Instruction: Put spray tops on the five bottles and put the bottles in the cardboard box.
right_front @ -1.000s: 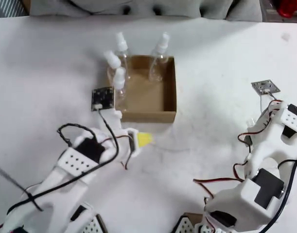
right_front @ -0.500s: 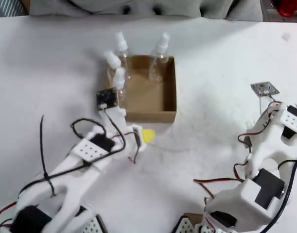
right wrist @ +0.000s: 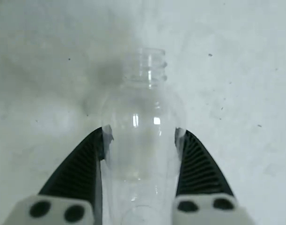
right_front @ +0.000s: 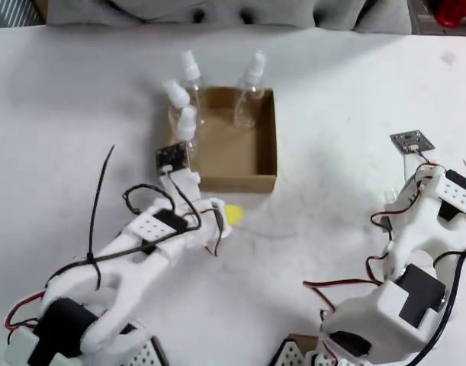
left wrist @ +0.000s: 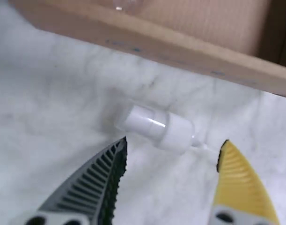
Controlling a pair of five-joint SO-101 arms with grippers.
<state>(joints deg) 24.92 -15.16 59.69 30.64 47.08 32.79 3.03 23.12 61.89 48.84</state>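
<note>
A white spray top lies on its side on the table, just in front of the cardboard box. My left gripper is open around it, with the black finger on one side and the yellow finger on the other, neither touching it. In the high view the left gripper sits at the front wall of the cardboard box. Several clear bottles with spray tops stand inside the box. My right gripper is shut on a clear bottle whose neck is bare.
The right arm is folded at the table's right side, its wrist camera board sticking out. The left arm's cables loop above its wrist. White tabletop lies between the two arms and to the right of the box.
The left arm has swung, its body shifting right and its wrist nearer the box front. The right arm's wrist has shifted slightly down and left.
</note>
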